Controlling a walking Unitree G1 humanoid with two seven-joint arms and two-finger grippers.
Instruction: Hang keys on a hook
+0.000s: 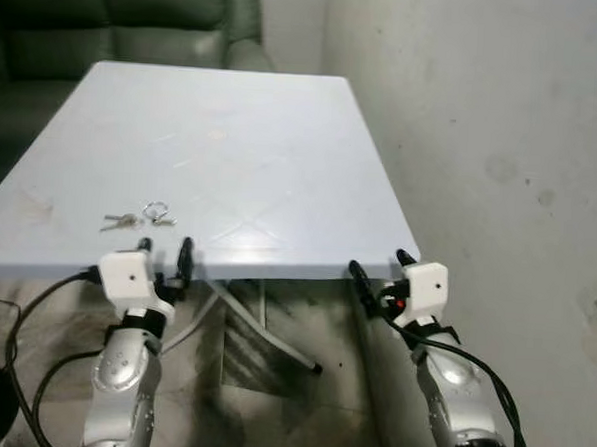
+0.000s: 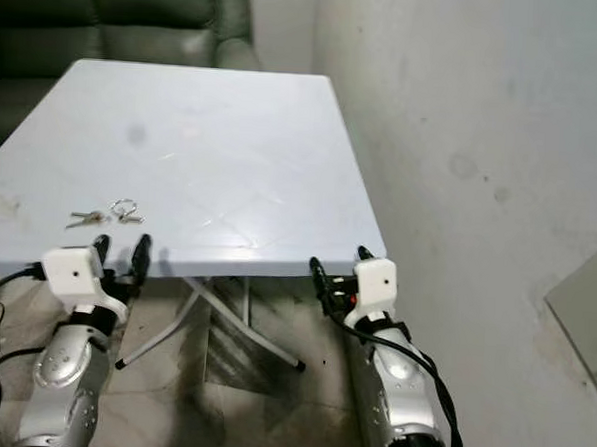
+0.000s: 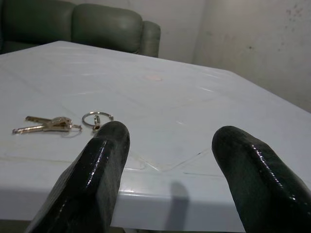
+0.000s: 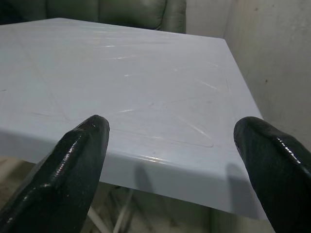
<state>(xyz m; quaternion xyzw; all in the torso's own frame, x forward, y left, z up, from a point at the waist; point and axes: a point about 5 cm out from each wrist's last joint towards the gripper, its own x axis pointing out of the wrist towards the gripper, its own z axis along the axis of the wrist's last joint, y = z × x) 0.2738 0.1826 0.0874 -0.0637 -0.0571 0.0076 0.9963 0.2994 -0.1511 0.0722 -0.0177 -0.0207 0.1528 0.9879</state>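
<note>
Just ahead of the left gripper (image 1: 165, 247), whose fingers are spread wide and hold nothing, the keys (image 1: 139, 217) lie on the table (image 1: 282, 153). Near the table's corner, the right gripper (image 1: 378, 265) gapes empty too.

A white table (image 1: 282, 153) stands between a green sofa (image 1: 139, 20) and a stained wall (image 1: 483, 143).

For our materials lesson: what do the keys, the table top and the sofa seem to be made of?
Keys: metal, pale brassy with a silver ring, glinting.
Table top: probably plastic, pale grey, smooth, slight sheen with fine scratches.
Sofa: likely leather or imitation, dark green, soft shine on padded cushions.
</note>
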